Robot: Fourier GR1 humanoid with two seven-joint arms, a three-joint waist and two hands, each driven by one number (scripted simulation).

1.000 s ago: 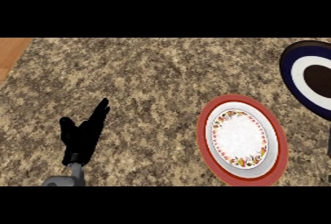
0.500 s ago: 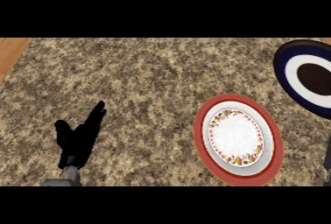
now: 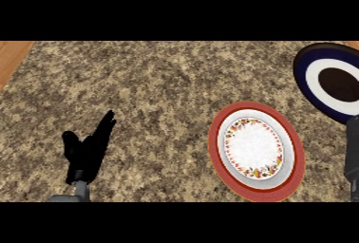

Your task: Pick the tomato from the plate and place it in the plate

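A plate [image 3: 240,176] with a red rim and a flowered white middle lies on the counter at the right of the head view, with nothing on it. A dark blue plate [image 3: 312,90] with a white ring and a dark brown centre sits at the upper right, partly cut off by the edge. No tomato shows anywhere. My left hand [image 3: 85,151] rests open at the lower left, fingers up, far from both plates. A dark strip of my right arm [image 3: 351,156] stands along the right edge just below the blue plate; its hand is not clear.
The speckled stone counter [image 3: 154,90] fills the view. A wooden strip [image 3: 13,52] shows at the upper left corner.
More of the dark strip of my right arm shows at the right edge, reaching higher toward the blue plate. My left hand has drifted slightly down. The plates stay put.
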